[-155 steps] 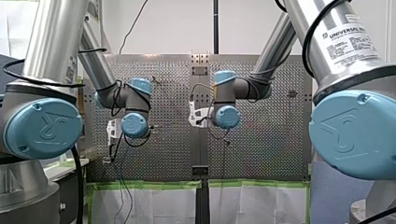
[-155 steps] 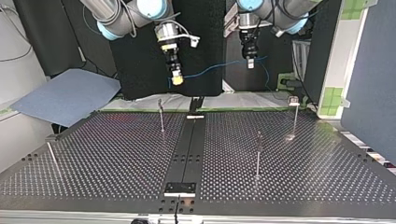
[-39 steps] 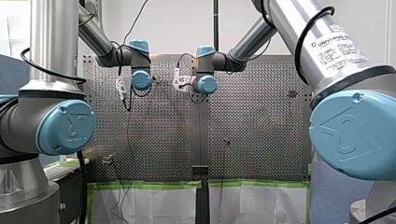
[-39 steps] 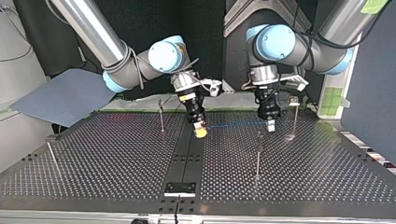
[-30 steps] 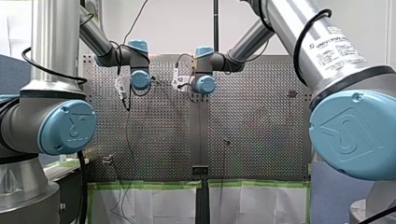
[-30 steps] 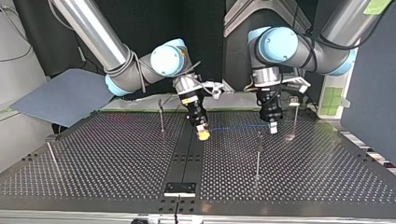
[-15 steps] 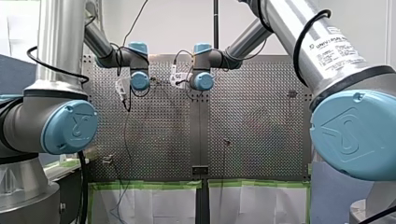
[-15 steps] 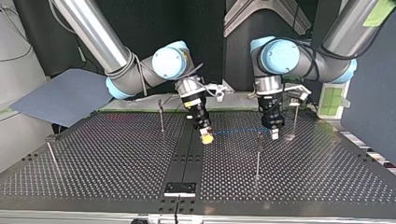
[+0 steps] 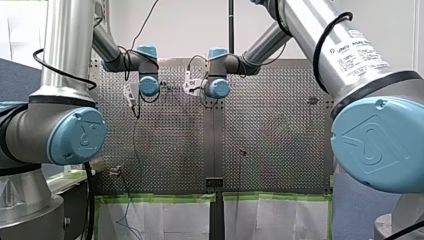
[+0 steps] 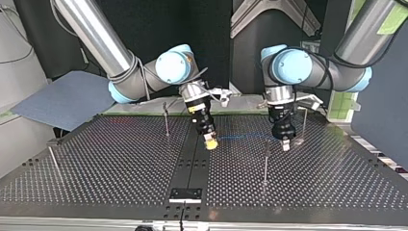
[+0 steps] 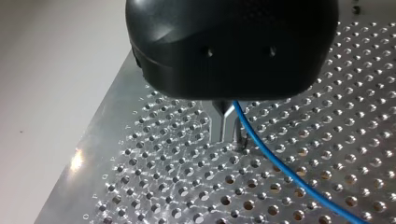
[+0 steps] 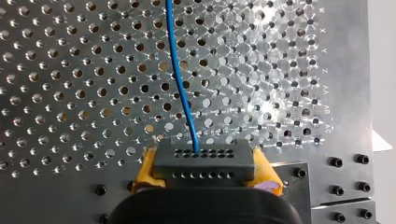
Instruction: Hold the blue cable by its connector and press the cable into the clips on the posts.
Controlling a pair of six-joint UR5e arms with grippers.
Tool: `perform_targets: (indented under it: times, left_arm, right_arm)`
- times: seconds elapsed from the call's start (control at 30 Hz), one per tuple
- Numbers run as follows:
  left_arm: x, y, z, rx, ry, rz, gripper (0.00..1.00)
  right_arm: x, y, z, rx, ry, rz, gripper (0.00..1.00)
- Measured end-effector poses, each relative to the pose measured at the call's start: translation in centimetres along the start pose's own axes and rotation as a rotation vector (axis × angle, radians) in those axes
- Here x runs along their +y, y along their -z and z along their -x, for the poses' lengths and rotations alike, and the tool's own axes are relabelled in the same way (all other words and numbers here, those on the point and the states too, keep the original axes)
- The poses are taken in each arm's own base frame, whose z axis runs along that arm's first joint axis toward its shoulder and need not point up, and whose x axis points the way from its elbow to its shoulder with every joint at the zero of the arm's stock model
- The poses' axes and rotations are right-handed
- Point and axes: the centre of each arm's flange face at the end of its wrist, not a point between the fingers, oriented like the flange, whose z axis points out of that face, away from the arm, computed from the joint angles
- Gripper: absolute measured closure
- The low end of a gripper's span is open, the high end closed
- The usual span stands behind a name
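Right jaws clamped on the connector (image 12: 204, 161), left jaws pinched together on the cable (image 11: 280, 163), which runs straight between them just above the tabletop (image 10: 110, 163).

- A white label (image 9: 364, 47) on the robot's right arm (image 9: 300, 20) reads "UNIVERSAL RO…"; the small print below is too fine to read.
- Along the table (image 12: 70, 70) edge, engraved letters (image 12: 325, 70) run W, X, Y, Z, AA, AB, AC.
- The blue joint cap (image 9: 77, 136) shows a raised "R" logo.
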Motion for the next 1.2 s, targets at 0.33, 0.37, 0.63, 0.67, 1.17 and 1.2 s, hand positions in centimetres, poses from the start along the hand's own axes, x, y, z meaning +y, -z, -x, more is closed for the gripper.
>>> perform_targets:
  times: [0.33, 0.37, 0.63, 0.67, 1.17, 1.2]
  left_arm:
    - [0.6, -1.8, 0.1, 0.009, 0.022, -0.010, 0.98]
    - [0.7, -2.0, -0.1, 0.014, 0.021, -0.012, 0.98]
    - [2.4, -3.9, -0.6, 0.030, 0.045, -0.024, 0.98]
    - [2.7, -4.1, -0.5, 0.030, 0.048, -0.025, 0.98]
    - [2.2, -6.2, 1.4, 0.009, 0.099, -0.098, 0.98]
    - [2.2, -6.4, 1.5, 0.009, 0.101, -0.100, 0.98]
  right_arm:
    - [0.3, -0.7, -0.5, 0.014, 0.000, 0.001, 1.00]
    - [0.3, -0.7, -0.5, 0.013, 0.000, 0.001, 1.00]
    - [0.9, -1.0, 0.2, 0.007, 0.002, 0.005, 1.00]
    - [1.0, -1.1, 0.2, 0.007, 0.002, 0.005, 1.00]
    - [3.0, -2.0, 0.0, 0.018, 0.006, 0.021, 1.00]
    - [3.3, -2.1, 0.0, 0.020, 0.007, 0.024, 1.00]
